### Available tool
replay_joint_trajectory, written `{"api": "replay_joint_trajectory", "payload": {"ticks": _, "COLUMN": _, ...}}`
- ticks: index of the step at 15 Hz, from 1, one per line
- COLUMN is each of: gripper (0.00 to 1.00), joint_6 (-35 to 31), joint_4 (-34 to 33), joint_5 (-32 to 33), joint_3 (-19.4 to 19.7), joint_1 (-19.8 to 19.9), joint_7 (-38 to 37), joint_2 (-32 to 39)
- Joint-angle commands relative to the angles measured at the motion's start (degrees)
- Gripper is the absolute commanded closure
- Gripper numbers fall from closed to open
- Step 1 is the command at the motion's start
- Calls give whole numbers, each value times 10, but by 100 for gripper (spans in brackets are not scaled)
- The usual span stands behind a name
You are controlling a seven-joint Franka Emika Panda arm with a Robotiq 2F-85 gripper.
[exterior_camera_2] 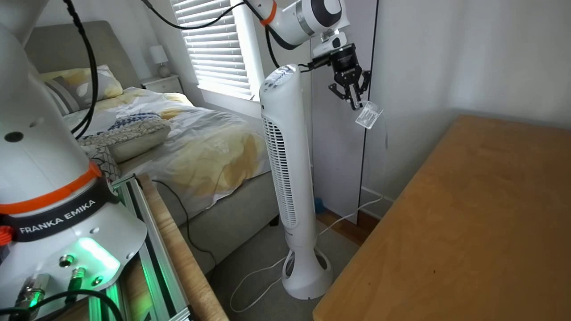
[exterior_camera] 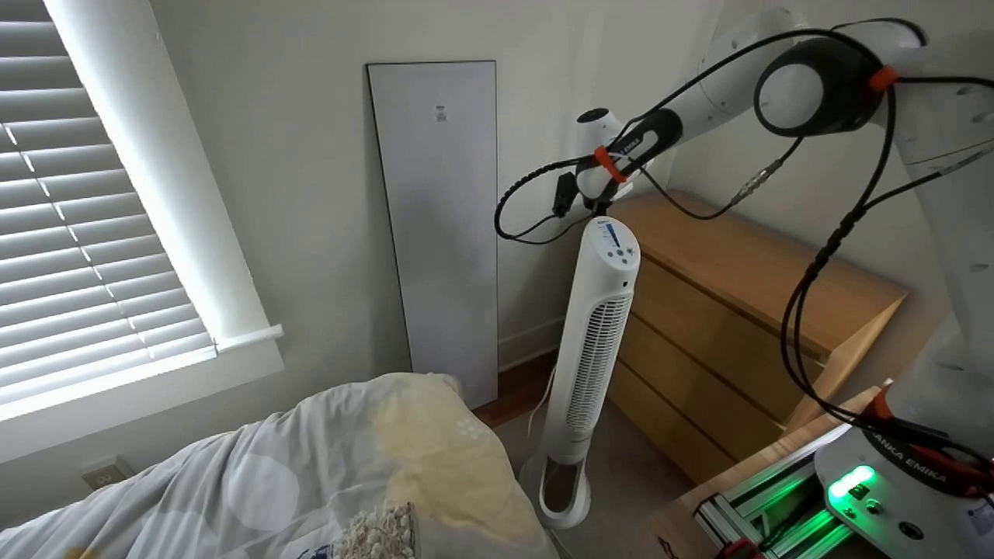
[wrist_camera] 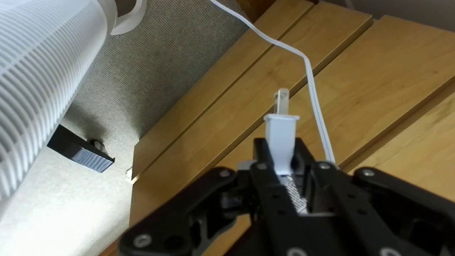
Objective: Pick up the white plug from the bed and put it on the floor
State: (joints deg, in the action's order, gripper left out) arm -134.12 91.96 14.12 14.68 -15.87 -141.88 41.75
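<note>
We see the end effector point(wrist_camera: 280, 153) closed on the white plug point(wrist_camera: 280, 133) in midair near the tower fan point(exterior_camera_2: 290, 178), which stands on the grey carpeted floor point(exterior_camera_2: 263, 245) between bed point(exterior_camera_2: 214, 165) and wooden dresser point(exterior_camera_2: 455, 223).

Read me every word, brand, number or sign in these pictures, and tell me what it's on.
"FRANKA EMIKA": black band on the robot's base.
"EMIKA": the arm's dark section.
Too small or blurred to read: the white tag, the label on the grey panel, markings on the fan's control panel.
</note>
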Motion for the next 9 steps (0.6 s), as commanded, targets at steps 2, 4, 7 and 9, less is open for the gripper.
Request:
{"api": "replay_joint_trajectory", "payload": {"ticks": 2, "gripper": 95, "joint_6": 14, "joint_4": -77, "joint_5": -6, "joint_3": 16, "joint_1": 14, "joint_7": -123, "joint_2": 81}}
{"api": "replay_joint_trajectory", "payload": {"ticks": 4, "gripper": 95, "joint_6": 11, "joint_4": -106, "joint_5": -16, "joint_3": 14, "joint_1": 29, "joint_7": -154, "joint_2": 107}}
{"api": "replay_joint_trajectory", "payload": {"ticks": 7, "gripper": 95, "joint_6": -24, "joint_4": -157, "joint_5": -30, "joint_3": 12, "joint_1": 47, "joint_7": -156, "joint_2": 146}}
{"api": "replay_joint_trajectory", "payload": {"ticks": 9, "gripper": 95, "joint_6": -33, "joint_4": -204, "joint_5": -26, "joint_3": 11, "joint_1": 58, "joint_7": -156, "joint_2": 177}}
